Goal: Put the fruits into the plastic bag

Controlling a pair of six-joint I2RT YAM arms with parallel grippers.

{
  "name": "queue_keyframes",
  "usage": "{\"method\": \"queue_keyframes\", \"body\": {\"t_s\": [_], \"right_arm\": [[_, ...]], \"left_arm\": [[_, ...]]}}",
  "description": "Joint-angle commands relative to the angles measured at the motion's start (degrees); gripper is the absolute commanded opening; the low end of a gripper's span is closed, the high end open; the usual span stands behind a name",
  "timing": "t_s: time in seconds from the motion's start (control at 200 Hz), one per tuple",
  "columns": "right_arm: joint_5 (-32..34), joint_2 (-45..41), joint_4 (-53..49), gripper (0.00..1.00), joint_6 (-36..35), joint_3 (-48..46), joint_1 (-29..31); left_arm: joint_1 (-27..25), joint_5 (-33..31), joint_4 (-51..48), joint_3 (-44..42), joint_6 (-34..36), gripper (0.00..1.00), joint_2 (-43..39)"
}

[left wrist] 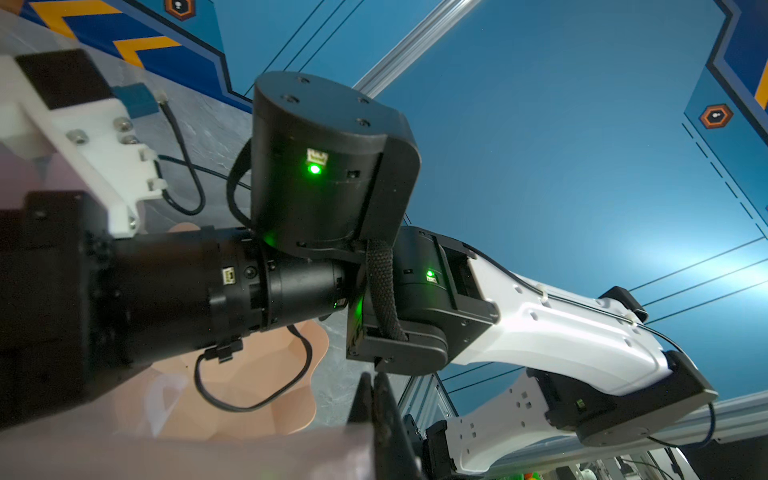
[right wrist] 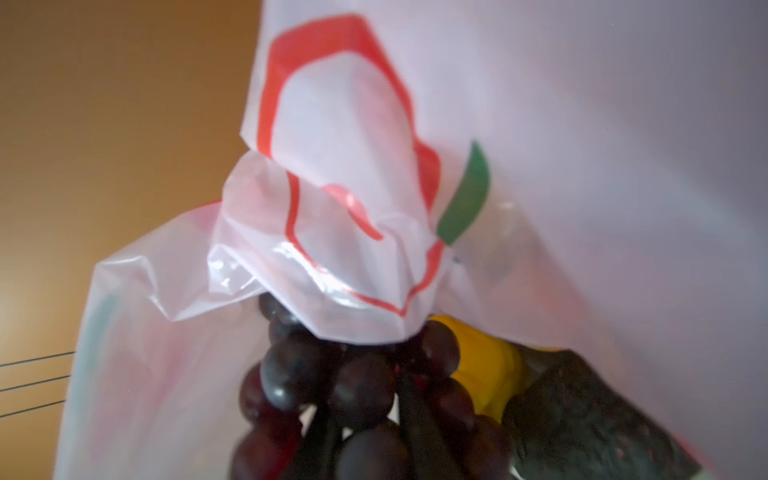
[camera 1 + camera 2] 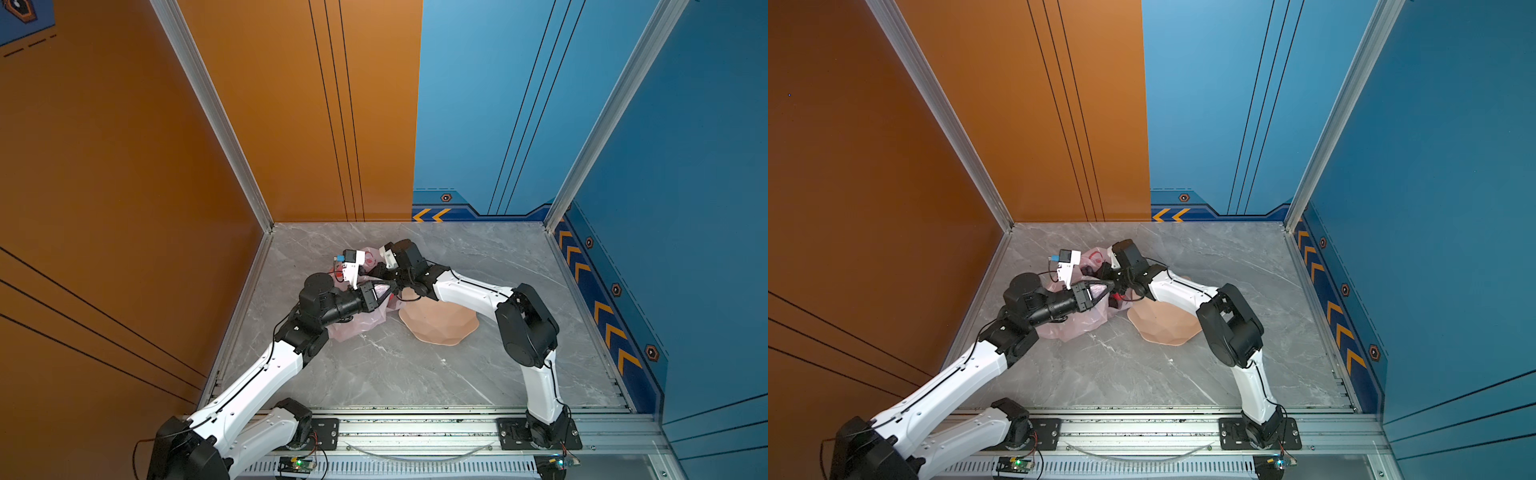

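The pale-pink plastic bag [image 3: 357, 328] [image 3: 1075, 328] lies crumpled at the back left of the table. My left gripper [image 3: 392, 286] [image 3: 1111, 286] is shut on the bag's edge [image 1: 208, 457] and holds it up. My right gripper [image 2: 361, 399] reaches down into the bag's mouth. Its fingers [image 2: 411, 415] stand slightly parted in among the grapes of the purple bunch [image 2: 291, 374]. Beside the grapes inside the bag [image 2: 340, 166] lie a yellow fruit [image 2: 486, 365] and a dark avocado [image 2: 582, 415].
A peach scalloped bowl [image 3: 440, 324] [image 3: 1163, 328] [image 1: 257, 374] sits just right of the bag, partly under my right forearm. Both wrists crowd together over the bag. Orange and blue walls close in the grey marble table [image 3: 395, 374].
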Motion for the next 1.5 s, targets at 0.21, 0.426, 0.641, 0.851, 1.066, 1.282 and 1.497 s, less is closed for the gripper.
{"method": "queue_keyframes", "body": {"t_s": [0.21,0.426,0.641,0.851,1.066,1.282,1.497], "right_arm": [[-2.49,-3.35,-1.77,0.61,-1.06,-1.22,0.35],[0.19,-7.63,-9.95,0.73,-6.03,-0.63,-0.30],[6.29,-11.51,-23.14,0.82,-13.09,2.81,-0.87],[6.61,-12.04,-27.19,0.85,-15.23,3.39,-1.67],[6.75,-1.48,-34.69,0.86,-21.88,19.60,2.37],[35.87,16.35,-66.79,0.94,-39.93,51.70,9.88],[50.98,14.71,-66.15,1.00,-47.16,51.15,14.87]], "left_arm": [[7.80,-1.80,-0.39,-6.41,-4.22,0.00,-7.62],[11.23,-4.38,-4.86,-8.60,-4.93,0.00,-11.97],[15.69,-3.21,-7.16,-9.53,-5.72,0.00,-15.48],[17.08,-2.52,-6.19,-10.15,-6.89,0.00,-16.04],[17.30,-1.69,-4.79,-10.40,-8.10,0.00,-16.16],[17.87,-1.38,-5.95,-10.24,-7.81,0.00,-17.49],[18.49,-1.12,-5.11,-11.12,-8.22,0.00,-17.63]]}}
